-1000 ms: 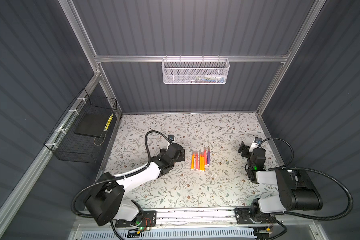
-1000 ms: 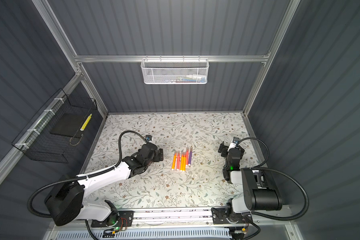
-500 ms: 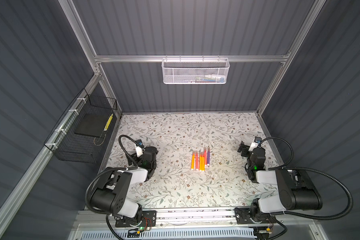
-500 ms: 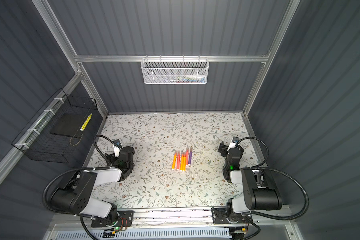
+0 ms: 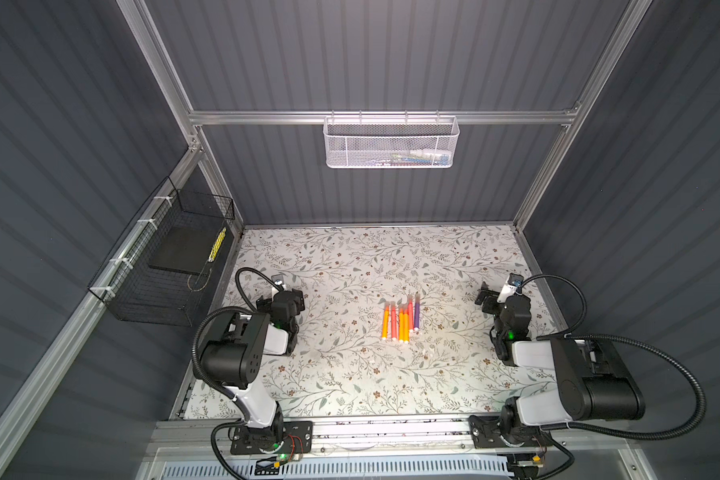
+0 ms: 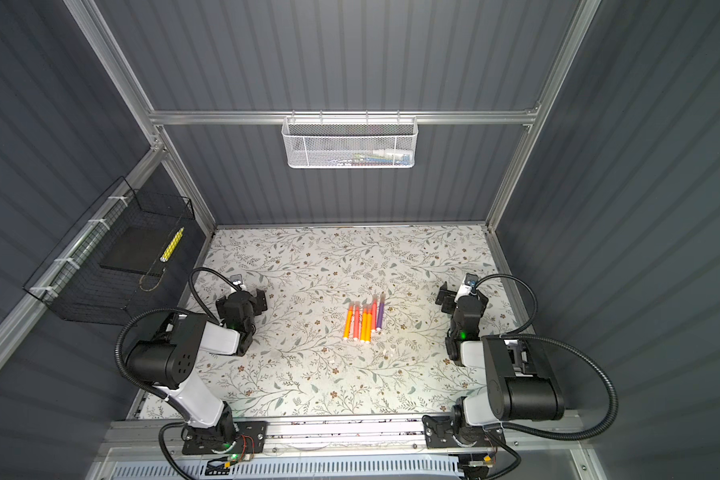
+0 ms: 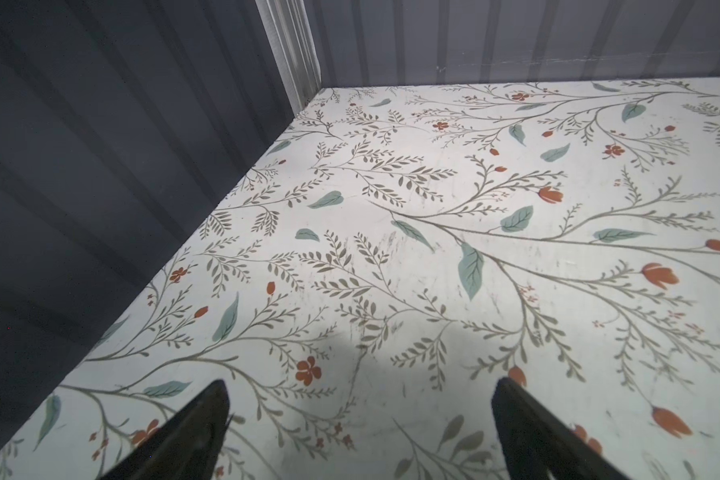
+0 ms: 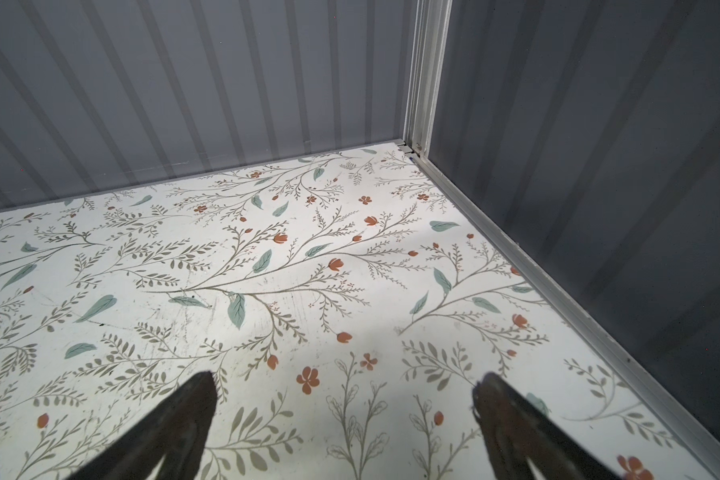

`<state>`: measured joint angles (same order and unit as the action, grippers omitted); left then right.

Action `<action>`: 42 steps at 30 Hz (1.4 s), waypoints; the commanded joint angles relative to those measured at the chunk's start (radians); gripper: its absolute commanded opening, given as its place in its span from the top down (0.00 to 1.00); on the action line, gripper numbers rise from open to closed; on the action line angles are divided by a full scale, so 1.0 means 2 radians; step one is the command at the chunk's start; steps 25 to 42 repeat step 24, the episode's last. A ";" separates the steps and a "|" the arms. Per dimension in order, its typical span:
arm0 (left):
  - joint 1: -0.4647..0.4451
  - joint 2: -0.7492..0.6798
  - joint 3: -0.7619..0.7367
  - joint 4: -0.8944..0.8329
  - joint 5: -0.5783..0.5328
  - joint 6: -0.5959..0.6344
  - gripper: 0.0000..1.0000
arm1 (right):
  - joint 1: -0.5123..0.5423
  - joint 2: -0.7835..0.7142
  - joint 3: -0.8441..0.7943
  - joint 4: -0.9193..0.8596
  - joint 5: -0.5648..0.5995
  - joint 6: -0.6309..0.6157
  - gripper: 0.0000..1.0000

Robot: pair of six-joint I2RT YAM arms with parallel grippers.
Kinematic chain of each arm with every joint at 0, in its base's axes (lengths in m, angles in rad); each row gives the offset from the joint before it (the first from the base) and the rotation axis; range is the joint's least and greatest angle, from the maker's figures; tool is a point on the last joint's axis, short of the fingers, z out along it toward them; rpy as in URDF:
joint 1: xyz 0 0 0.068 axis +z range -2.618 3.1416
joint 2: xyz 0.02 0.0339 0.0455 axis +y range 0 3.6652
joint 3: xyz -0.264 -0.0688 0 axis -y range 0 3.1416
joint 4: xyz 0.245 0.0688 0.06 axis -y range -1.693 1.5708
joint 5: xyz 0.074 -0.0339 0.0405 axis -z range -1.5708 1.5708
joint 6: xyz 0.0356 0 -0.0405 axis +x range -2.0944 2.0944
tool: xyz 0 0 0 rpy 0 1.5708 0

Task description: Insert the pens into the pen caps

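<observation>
Left claw (image 7: pixel 360 386) and right claw (image 8: pixel 346 382) spread, empty, near frame sides; pens (image 5: pixel 400 322) lined up mid-frame on tabletop (image 5: pixel 350 374) look capped already; next: verify only.

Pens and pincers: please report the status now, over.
Left pincer open, empty. Right pincer open, empty. Six pens lying side by side, clear of both pincers; caps too small to tell. Nothing in the way.

The left arm (image 5: pixel 229 361) and the right arm (image 5: pixel 599 390) are made of fat black round parts and white parts, each with a bendy black cable (image 5: pixel 702 401), a tiny green light (image 5: pixel 511 335) and a flat black plate (image 5: pixel 300 430) at the bottom.
</observation>
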<state>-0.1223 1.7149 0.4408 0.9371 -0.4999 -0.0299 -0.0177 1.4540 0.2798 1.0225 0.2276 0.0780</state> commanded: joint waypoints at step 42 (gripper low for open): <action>0.003 0.001 0.005 0.009 0.025 -0.002 0.01 | 0.003 0.003 0.009 0.005 0.001 -0.002 0.01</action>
